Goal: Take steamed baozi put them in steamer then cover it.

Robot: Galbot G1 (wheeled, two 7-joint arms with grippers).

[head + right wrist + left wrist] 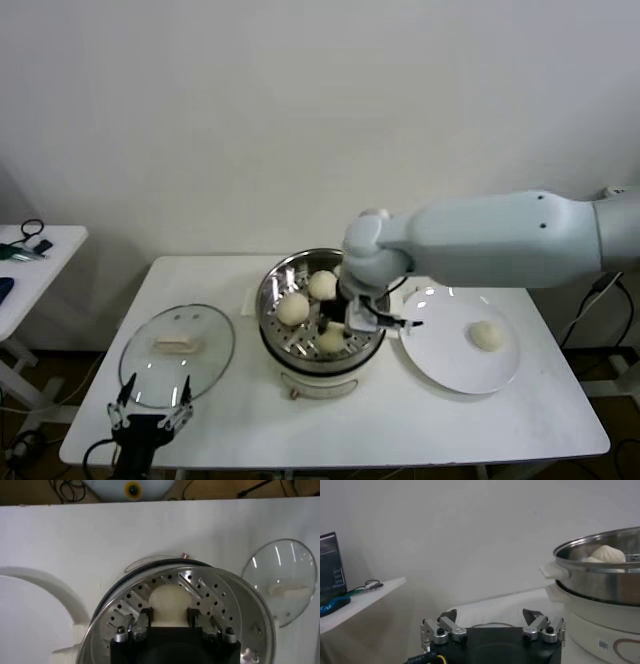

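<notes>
The steamer [272,300] stands mid-table on its white pot base. It holds three baozi: two at the back [322,284] [293,308] and one at the front [331,340]. My right gripper [345,325] reaches into the basket, and in the right wrist view [169,615] its fingers press both sides of the front baozi [169,600], which rests on the perforated bottom. A fourth baozi [487,335] lies on the white plate [450,365]. The cover [177,352] lies flat on the table, left of the steamer. My left gripper [150,415] is open and empty at the table's front left edge.
A white side table [30,260] with cables and dark items stands at the far left. The left wrist view shows the steamer wall [600,580] with a baozi [607,553] above its rim. The right arm [500,240] spans over the plate.
</notes>
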